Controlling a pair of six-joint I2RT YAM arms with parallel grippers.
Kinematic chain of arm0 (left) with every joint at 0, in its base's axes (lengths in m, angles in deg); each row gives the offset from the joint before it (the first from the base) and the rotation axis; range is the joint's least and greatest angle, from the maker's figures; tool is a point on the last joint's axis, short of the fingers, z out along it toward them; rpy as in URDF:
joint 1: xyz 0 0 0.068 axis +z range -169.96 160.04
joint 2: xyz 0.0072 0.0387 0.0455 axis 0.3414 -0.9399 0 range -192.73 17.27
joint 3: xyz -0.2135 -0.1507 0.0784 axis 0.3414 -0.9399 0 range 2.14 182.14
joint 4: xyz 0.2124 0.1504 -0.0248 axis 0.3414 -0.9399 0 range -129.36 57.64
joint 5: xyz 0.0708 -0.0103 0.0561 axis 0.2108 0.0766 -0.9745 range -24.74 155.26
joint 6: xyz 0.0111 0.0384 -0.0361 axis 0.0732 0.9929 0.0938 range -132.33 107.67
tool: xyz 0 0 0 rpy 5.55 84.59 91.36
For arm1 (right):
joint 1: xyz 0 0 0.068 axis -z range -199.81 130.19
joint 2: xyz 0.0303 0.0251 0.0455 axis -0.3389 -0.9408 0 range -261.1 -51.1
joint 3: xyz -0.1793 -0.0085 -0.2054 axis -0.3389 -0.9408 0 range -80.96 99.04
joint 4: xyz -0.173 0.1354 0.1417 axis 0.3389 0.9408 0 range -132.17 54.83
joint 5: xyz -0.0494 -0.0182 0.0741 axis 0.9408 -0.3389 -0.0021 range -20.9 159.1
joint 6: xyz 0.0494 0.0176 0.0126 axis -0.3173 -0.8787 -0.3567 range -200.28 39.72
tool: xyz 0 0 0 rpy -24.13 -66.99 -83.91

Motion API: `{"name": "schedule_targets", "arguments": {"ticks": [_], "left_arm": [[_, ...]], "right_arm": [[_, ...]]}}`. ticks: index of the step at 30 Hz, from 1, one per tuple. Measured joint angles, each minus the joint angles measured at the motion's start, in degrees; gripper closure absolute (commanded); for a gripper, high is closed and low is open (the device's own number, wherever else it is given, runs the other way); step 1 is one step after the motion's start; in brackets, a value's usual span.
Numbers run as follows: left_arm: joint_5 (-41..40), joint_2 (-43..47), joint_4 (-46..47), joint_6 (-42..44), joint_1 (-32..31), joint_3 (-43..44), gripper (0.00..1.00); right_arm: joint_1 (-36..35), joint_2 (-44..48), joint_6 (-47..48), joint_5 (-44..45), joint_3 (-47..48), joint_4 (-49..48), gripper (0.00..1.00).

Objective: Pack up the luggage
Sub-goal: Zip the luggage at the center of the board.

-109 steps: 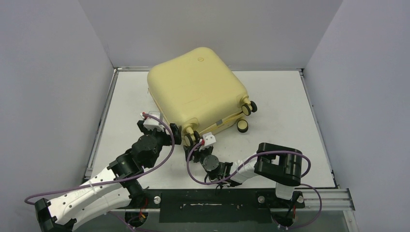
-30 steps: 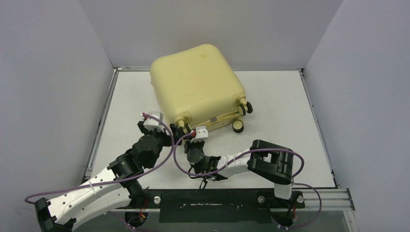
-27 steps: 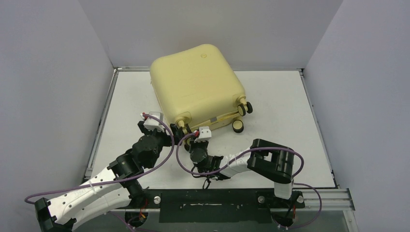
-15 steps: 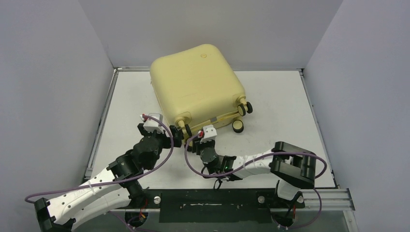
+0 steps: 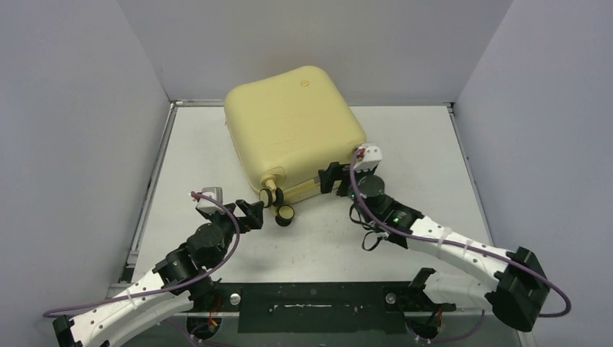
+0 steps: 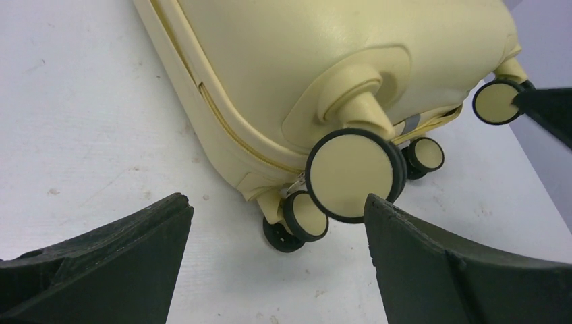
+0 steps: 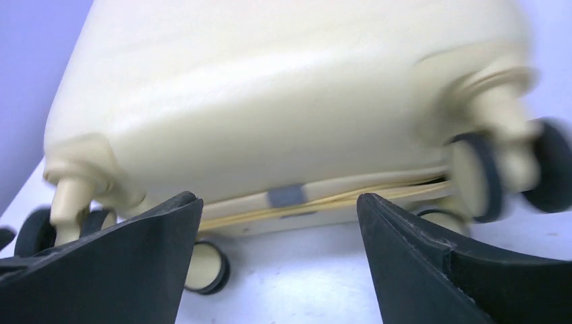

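The luggage [image 5: 293, 123] lies flat and shut on the far middle of the table [image 5: 434, 181], with its wheels [image 6: 351, 174] toward the arms. The left gripper [image 5: 254, 214] is wide open and holds nothing; one wheel sits just in front of the gap between its fingers. The right gripper [image 5: 329, 178] is wide open too, close to the seam [image 7: 337, 199] on the wheel end, and holds nothing. A push here could make the case slide away or turn, since the shell is smooth and round. Fingers could also catch a wheel and miss the seam. The inside is hidden. I cannot find the zip pull, only a small grey tab [image 7: 287, 196]. The right wrist view is blurry, and the right arm covers the wheels on that side from above.
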Motion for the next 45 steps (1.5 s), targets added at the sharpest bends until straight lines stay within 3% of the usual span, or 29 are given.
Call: {"name": "schedule_targets", "arguments": {"ticks": [3, 10, 16, 22, 28, 32, 35, 41, 45], "left_arm": [[-0.6, -2.3, 0.3, 1.1, 0.0, 2.8, 0.03], [-2.6, -10.6, 2.6, 3.1, 0.8, 9.8, 0.03], [-0.1, -18.7, 1.8, 2.4, 4.7, 15.6, 0.03], [7.5, -21.1, 1.5, 0.5, 13.0, 19.2, 0.03], [16.3, -21.5, 0.7, -2.4, 23.1, 19.2, 0.03], [22.2, -22.3, 1.2, -3.8, 29.1, 18.5, 0.03], [27.5, -24.4, 3.1, -4.7, 33.4, 17.2, 0.03], [36.7, -32.3, 14.1, -4.7, 37.4, 15.8, 0.03], [43.3, -38.6, 23.9, -4.0, 37.3, 15.8, 0.03]], "right_arm": [[7.5, 5.7, 0.2, -1.7, 3.0, 6.2, 0.01], [33.1, 8.6, 0.5, -14.9, 8.3, 13.7, 0.00], [35.6, 2.7, 3.2, -25.3, 8.3, 15.9, 0.00], [35.8, -4.9, 6.7, -30.4, 10.8, 18.1, 0.02], [35.8, -12.0, 9.4, -31.2, 15.5, 19.9, 0.22], [35.5, -13.7, 11.0, -32.1, 16.2, 21.7, 0.53], [35.4, -13.7, 11.6, -32.0, 16.2, 21.9, 0.70], [34.6, -12.4, 11.0, -30.0, 15.4, 21.7, 0.90], [33.0, -7.3, 9.0, -28.5, 11.1, 21.4, 0.98]]}}
